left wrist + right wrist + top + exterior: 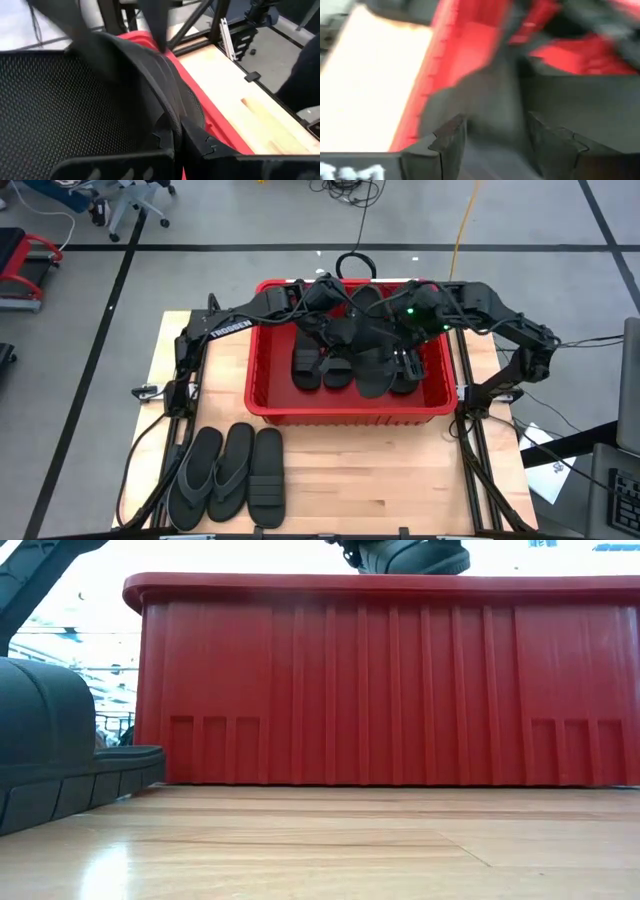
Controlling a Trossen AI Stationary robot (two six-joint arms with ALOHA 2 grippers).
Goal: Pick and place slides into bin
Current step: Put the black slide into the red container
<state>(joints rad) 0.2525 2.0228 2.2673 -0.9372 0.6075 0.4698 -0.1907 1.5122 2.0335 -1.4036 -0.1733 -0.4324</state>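
High view: three slides (228, 476) lie side by side on the table (400, 470) at the near left, two with thin thong straps and one with a wide band, none of them picked up yet. The red bin (350, 415) sits mid-table, just behind them. Several slides (350, 365) already lie inside it; they overlap and the arms cover part of them, so I cannot count them. My estimate is that the task is past halfway, with at least those three to go.

Left gripper (328, 330) hangs over the bin's left half. In the left wrist view its fingers (165, 137) are nearly together, and a dark slide fills the space around them, but whether they pinch it I cannot tell.

Right gripper (402, 358) hangs over the bin's right half. In the right wrist view its fingers (451, 132) stand apart, with a dark slide in the gap. That picture is smeared, so a real hold cannot be confirmed.

Low view: only the bin's front wall shows, so its contents are hidden. A slide at the left edge is cut off, and a dark arm part pokes above the rim.
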